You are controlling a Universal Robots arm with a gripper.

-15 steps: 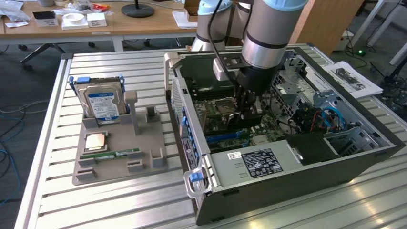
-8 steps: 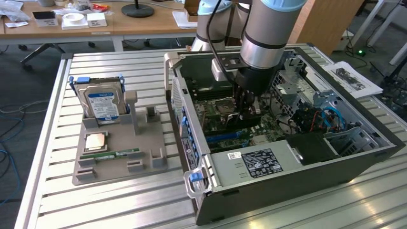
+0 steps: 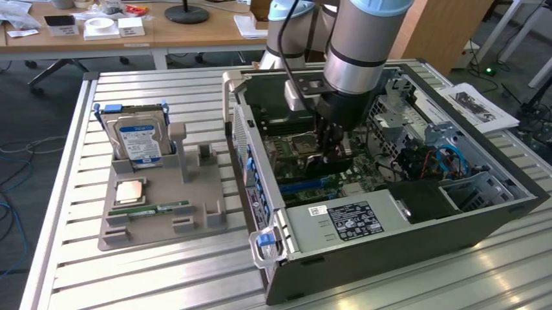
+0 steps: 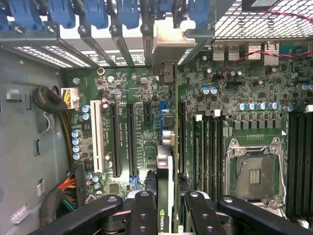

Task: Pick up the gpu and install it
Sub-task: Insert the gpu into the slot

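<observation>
Open computer case (image 3: pixel 388 245) on a slatted table (image 3: pixel 129 284). The gripper (image 3: pixel 332 152) reaches down into the case, its fingers (image 4: pixel 144 210) clamped on either side of the gpu (image 4: pixel 166 161). The card stands on edge (board seen edge-on in the wrist view) over the motherboard (image 4: pixel 132 137), its metal bracket (image 4: pixel 168 41) toward the row of blue latches (image 4: pixel 98 12). At the exterior view's left, a grey holder (image 3: pixel 164 226) carries a hard drive (image 3: pixel 138 139) and a memory stick (image 3: pixel 159 210).
</observation>
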